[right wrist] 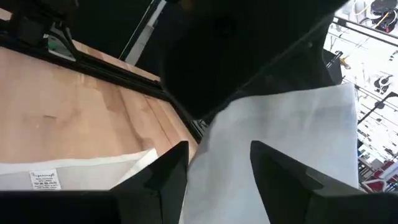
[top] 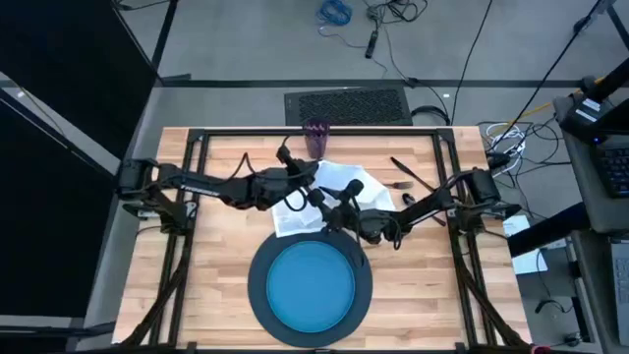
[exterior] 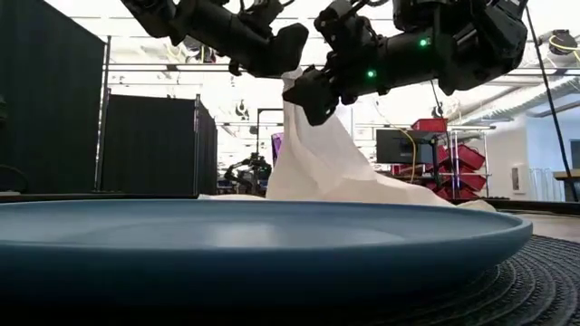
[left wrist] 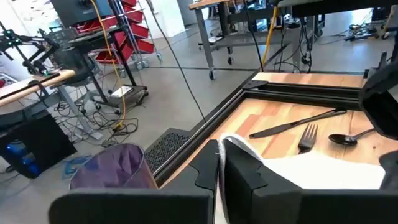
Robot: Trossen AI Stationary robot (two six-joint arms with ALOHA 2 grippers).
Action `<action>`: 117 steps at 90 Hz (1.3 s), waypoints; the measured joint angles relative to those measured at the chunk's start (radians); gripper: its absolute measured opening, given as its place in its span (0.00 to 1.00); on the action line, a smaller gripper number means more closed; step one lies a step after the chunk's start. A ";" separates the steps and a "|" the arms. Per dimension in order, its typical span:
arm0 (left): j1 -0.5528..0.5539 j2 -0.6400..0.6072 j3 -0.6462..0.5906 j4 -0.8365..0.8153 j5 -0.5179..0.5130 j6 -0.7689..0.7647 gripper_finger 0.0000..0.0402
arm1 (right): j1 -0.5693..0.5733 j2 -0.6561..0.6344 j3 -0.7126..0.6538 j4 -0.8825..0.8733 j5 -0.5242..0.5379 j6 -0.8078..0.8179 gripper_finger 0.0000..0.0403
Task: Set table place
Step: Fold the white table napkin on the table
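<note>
Two grippers meet over the middle of the table, both working on the white napkin. The step in hand looks like lifting and folding or spreading that cloth.

Going from the left edge across: the left gripper reaches in from the left side and has its fingers pinched on a raised fold of the napkin, which the low view shows hanging up in a peak with its lower part resting on the table. Just right of it, the right gripper comes in from the right edge; cloth runs between its fingers, which stand apart, so it appears not yet closed on it.

Near the front edge, the blue plate sits centred on the dark grey charger. At the far edge stands the purple cup. Towards the far right corner lie the knife, fork and spoon, the fork's handle partly under the napkin's edge.

To do this well, the right fingers should probably close on a single layer near a corner before either arm moves. Both arms would do best to pull gently and evenly, keeping the cloth clear of the cup and cutlery so nothing is dragged or tipped.
</note>
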 joint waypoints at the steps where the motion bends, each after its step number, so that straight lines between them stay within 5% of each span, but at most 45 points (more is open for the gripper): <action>1: 0.000 0.000 0.000 0.000 0.000 0.000 0.00 | -0.001 0.000 0.000 -0.001 0.001 0.000 0.37; 28: -0.003 0.000 0.000 -0.001 0.008 -0.001 0.00 | -0.016 0.000 0.000 -0.047 -0.002 -0.061 0.02; 44: -0.003 0.000 0.000 -0.008 0.008 0.000 0.00 | -0.016 -0.001 0.000 -0.049 0.011 -0.096 0.00; 65: -0.003 0.000 0.000 -0.039 0.016 -0.001 0.00 | -0.014 -0.060 0.000 -0.053 0.164 -0.268 0.00; 83: -0.003 0.000 0.000 -0.057 0.144 -0.001 0.00 | -0.008 -0.179 0.000 -0.200 0.317 -0.381 0.00; 98: -0.003 0.000 0.000 -0.111 0.260 0.026 0.03 | -0.008 -0.308 0.000 -0.472 0.402 -0.275 0.00; 117: -0.002 0.000 0.000 -0.159 0.385 0.030 0.19 | -0.009 -0.437 0.000 -0.748 0.414 -0.042 0.00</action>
